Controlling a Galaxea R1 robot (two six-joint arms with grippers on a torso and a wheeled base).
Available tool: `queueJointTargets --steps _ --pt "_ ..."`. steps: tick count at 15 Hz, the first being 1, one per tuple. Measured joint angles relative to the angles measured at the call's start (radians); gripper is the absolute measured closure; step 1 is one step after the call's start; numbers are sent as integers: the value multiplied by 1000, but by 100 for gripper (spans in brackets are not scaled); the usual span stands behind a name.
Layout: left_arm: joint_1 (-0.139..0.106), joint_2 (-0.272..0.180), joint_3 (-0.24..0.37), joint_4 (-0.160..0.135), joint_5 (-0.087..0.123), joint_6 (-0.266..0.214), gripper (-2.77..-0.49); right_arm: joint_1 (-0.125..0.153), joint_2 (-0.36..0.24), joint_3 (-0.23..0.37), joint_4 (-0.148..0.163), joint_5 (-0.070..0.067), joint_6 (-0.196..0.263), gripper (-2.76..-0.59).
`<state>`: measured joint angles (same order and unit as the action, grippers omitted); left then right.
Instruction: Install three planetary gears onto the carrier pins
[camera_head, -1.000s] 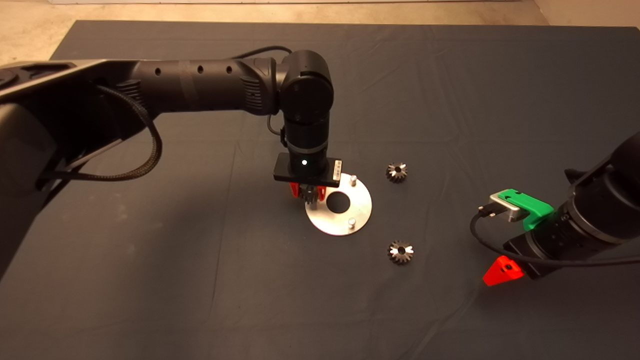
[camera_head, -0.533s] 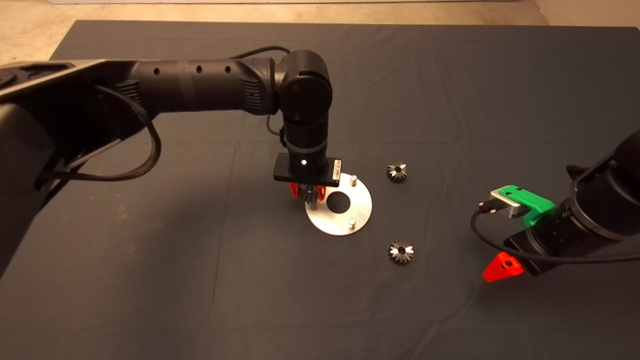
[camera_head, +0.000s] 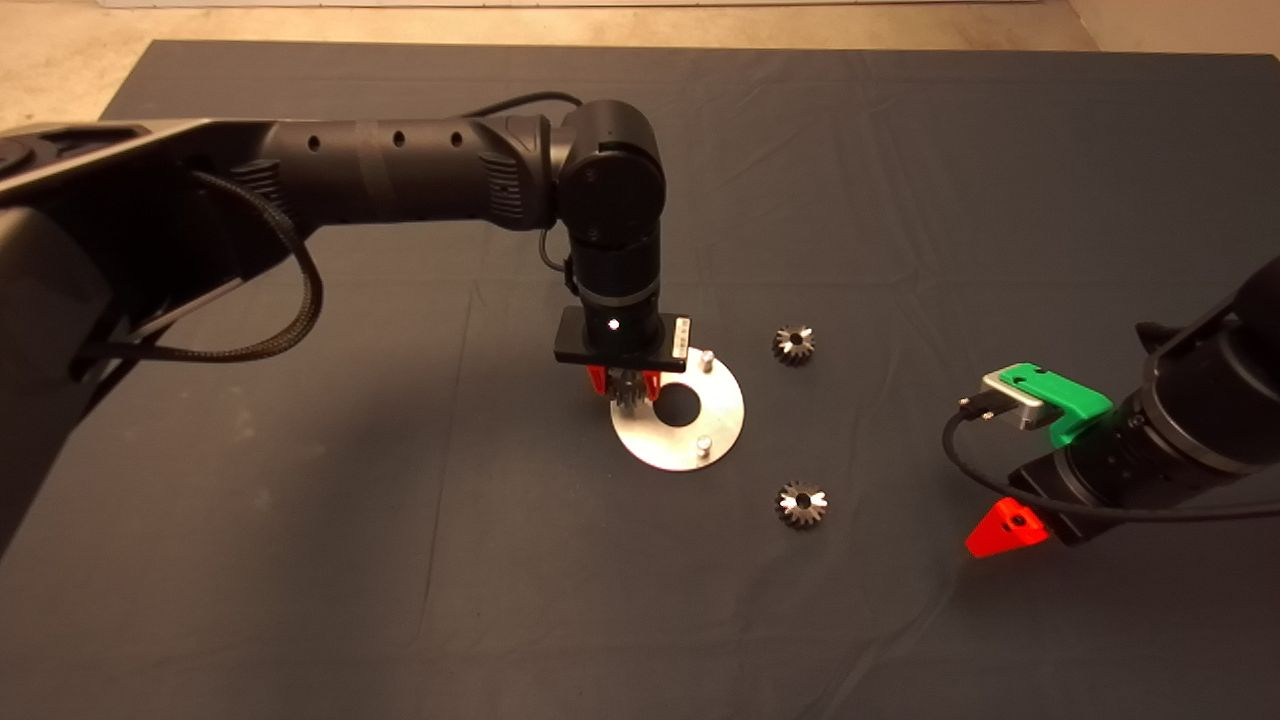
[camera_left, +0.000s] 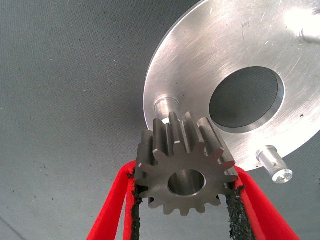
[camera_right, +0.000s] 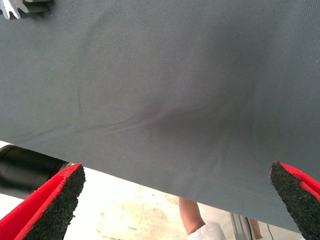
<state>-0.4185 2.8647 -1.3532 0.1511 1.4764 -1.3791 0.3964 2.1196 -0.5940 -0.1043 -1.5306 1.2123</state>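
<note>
The shiny round plate (camera_head: 712, 425) lies mid-mat with its carrier pins; two pins (camera_head: 706, 358) (camera_head: 704, 445) stand bare. My left gripper (camera_head: 624, 385) is shut on a planetary gear (camera_left: 184, 169) and holds it just above the plate's third pin (camera_left: 164, 107), over the plate's left rim. Two more gears lie on the mat, both right of the plate (camera_head: 793, 344), one farther back and one nearer the front. My right gripper (camera_right: 175, 200) is open and empty at the mat's right side (camera_head: 1003, 530).
The dark mat (camera_head: 400, 560) covers the table, with bare floor beyond its far edge. A gear's edge (camera_right: 20, 6) shows in the right wrist view. A person's leg (camera_right: 197, 222) shows past the mat's edge there.
My left gripper with the gear has shifted slightly right, closer over the plate's left pin. The right arm has barely moved.
</note>
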Motion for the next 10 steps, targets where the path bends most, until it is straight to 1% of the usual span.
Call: queueJointTargets --steps 9,10 --pt "0 0 0 -2 -4 0 -90 0 0 0 0 0 0 -276" --pt "0 0 0 -2 -8 7 -90 0 0 0 0 0 0 -276"
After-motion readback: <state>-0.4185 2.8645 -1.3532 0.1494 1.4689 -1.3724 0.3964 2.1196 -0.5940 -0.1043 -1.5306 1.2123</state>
